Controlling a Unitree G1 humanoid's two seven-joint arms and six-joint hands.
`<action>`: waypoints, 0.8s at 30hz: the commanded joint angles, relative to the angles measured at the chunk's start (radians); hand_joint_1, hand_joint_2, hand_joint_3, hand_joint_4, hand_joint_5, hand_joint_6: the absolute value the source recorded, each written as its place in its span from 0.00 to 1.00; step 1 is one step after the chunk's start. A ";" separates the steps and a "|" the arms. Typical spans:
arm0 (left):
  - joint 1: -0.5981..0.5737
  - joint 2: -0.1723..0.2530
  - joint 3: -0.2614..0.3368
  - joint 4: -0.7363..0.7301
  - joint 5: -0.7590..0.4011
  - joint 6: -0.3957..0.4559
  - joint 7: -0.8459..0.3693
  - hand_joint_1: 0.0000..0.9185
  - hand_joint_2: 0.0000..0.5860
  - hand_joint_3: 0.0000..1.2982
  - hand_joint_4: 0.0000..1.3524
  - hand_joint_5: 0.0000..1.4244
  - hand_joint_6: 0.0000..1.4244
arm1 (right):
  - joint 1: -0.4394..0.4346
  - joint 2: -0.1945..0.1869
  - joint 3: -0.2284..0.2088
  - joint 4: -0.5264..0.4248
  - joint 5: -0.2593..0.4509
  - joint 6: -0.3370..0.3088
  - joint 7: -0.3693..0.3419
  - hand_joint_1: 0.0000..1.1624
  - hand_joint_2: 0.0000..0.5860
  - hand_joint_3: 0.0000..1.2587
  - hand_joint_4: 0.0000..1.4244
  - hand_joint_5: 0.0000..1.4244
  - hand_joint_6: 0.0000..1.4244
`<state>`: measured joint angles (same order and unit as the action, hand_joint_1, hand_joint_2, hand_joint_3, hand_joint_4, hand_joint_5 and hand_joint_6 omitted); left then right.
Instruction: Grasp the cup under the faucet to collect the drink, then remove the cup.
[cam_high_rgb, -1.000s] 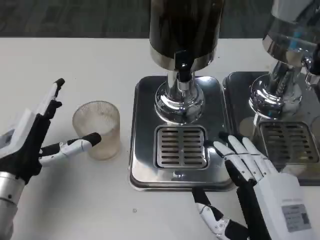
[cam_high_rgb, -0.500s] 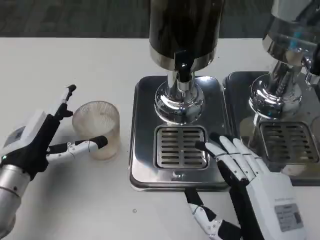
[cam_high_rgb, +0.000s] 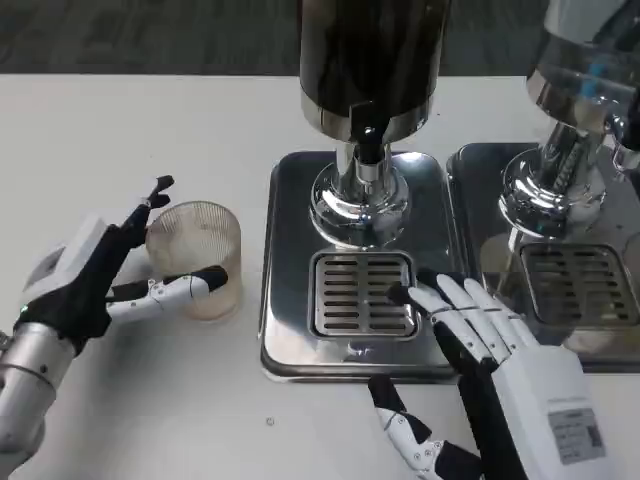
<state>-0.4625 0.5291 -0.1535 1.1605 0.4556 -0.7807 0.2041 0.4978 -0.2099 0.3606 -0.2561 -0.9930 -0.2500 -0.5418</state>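
On the white surface (cam_high_rgb: 200, 400), the ribbed cup (cam_high_rgb: 195, 258) stands between the left hand's (cam_high_rgb: 95, 285) spread fingers (cam_high_rgb: 185, 285), ungripped.

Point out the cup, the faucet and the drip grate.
cup (cam_high_rgb: 200, 255), head view, on its ribbed side wall.
faucet (cam_high_rgb: 368, 142), head view, on the black spout.
drip grate (cam_high_rgb: 362, 294), head view, on the slotted middle.

One clear ribbed plastic cup (cam_high_rgb: 195, 257) is standing on the white desk (cam_high_rgb: 150, 120). Two drink dispensers are showing: a dark-bodied one (cam_high_rgb: 370, 60) and a silvery one (cam_high_rgb: 590, 60), apparently cut off at the edge. Two steel drip trays (cam_high_rgb: 290, 250) (cam_high_rgb: 470, 200) are sitting beneath them, each carrying one slotted grille (cam_high_rgb: 362, 294) (cam_high_rgb: 578, 285).
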 joint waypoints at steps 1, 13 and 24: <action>-0.026 -0.008 -0.021 0.010 0.002 -0.002 -0.007 0.38 0.10 0.06 0.09 0.22 0.20 | 0.001 -0.001 0.000 0.000 0.012 0.002 -0.011 0.37 0.66 0.22 0.11 0.09 0.14; -0.033 -0.013 -0.057 0.014 0.018 0.016 0.026 0.43 0.11 0.08 0.11 0.24 0.23 | 0.003 -0.006 -0.005 -0.003 0.033 -0.002 -0.007 0.38 0.65 0.23 0.12 0.10 0.14; -0.046 -0.022 -0.080 0.035 0.017 0.006 0.044 0.48 0.16 0.16 0.19 0.32 0.30 | -0.012 -0.005 -0.007 0.016 0.049 -0.008 -0.018 0.39 0.65 0.23 0.12 0.10 0.14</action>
<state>-0.5028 0.5190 -0.2193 1.1796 0.4618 -0.7721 0.2469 0.4911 -0.2106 0.3596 -0.2497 -0.9530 -0.2504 -0.5436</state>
